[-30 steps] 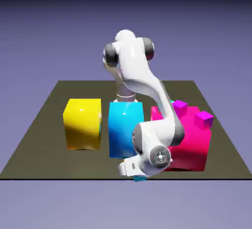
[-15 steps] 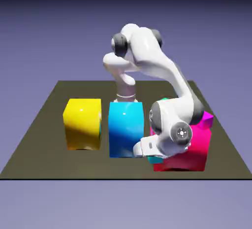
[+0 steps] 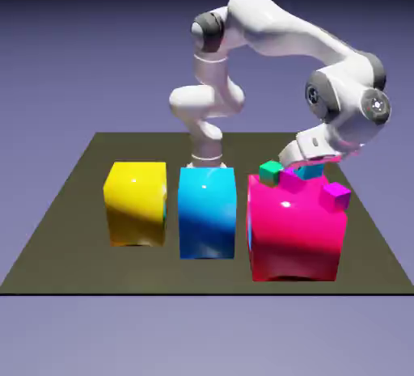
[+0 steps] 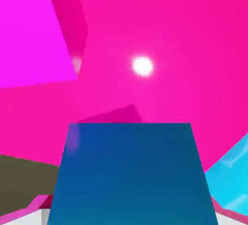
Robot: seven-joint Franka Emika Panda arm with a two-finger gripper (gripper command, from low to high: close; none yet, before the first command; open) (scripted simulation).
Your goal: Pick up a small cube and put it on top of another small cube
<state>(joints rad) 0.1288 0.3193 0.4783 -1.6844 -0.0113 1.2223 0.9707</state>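
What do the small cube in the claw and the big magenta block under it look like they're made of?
The small cube looks like smooth, glossy plastic: flat cyan-blue faces with a faint sheen. The big magenta block looks the same, hard and polished, judging by the bright round highlight in the hand view. Both are rendered, so plastic is a guess.

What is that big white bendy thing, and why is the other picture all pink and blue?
The white thing is a robot arm standing on a dark table. One picture is taken from outside, looking at the whole table. The other comes from a camera on the robot's hand, so everything looks huge. On the table sit a yellow block, a blue block and a pink block. On top of the pink one are little cubes: one green, two purple. The gripper holds a small blue cube just above the pink block.
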